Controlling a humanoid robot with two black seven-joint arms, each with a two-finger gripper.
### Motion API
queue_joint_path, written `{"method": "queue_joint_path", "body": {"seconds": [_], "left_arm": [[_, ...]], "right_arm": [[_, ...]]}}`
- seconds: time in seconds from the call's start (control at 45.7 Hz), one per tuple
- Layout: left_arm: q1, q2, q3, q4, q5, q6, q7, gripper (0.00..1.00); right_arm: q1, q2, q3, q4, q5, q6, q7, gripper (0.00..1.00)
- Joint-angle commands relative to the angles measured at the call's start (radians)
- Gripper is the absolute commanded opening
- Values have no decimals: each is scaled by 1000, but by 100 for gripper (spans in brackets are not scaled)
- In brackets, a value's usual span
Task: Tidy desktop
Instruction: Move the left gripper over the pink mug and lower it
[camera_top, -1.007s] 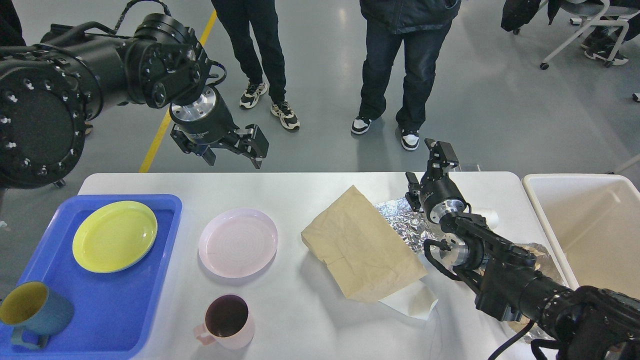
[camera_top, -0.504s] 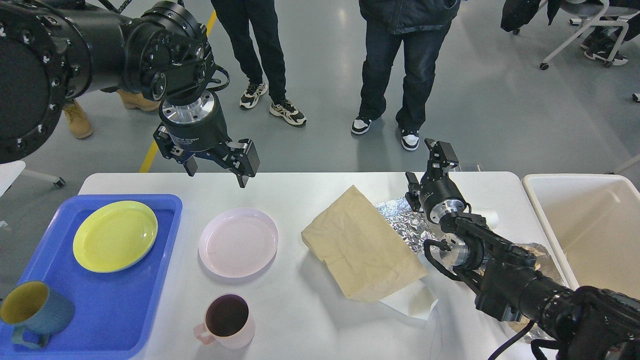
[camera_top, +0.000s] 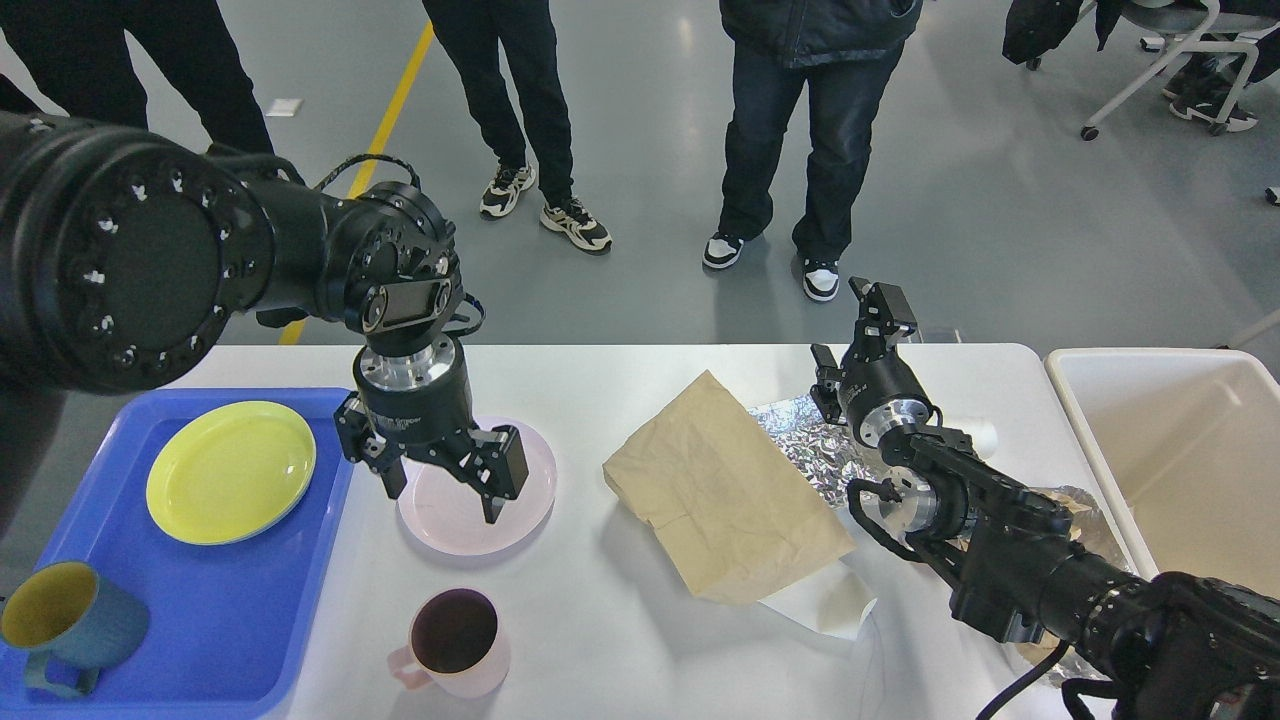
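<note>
The white desktop (camera_top: 620, 640) holds a pink plate (camera_top: 530, 480), a pink mug (camera_top: 455, 643) near the front, a crumpled brown paper bag (camera_top: 720, 490), silver foil (camera_top: 815, 445) and a white paper scrap (camera_top: 825, 600). My left gripper (camera_top: 445, 495) is open and empty, pointing down high above the table. My right gripper (camera_top: 865, 330) is raised above the far edge behind the foil, fingers apart and empty.
A blue tray (camera_top: 290, 600) at the left holds a yellow plate (camera_top: 230, 470) and a blue mug (camera_top: 65, 620). A cream bin (camera_top: 1170, 460) stands at the right. More foil (camera_top: 1095, 520) lies under my right arm. People stand beyond the far edge.
My left arm has swung forward and down from above the far edge but is still high above the table. My right arm has not moved.
</note>
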Motion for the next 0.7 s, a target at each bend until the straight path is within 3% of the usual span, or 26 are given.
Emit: {"method": "queue_joint_path", "body": {"seconds": [0.0, 0.307, 0.679], "left_arm": [[90, 0, 1, 8, 3, 0, 3, 96], [212, 0, 0, 70, 21, 0, 1, 96], [268, -2, 8, 124, 24, 0, 3, 96]], "right_arm": [[0, 0, 0, 0, 0, -1, 0, 100], [0, 0, 0, 0, 0, -1, 0, 100], [0, 0, 0, 0, 0, -1, 0, 100]]}}
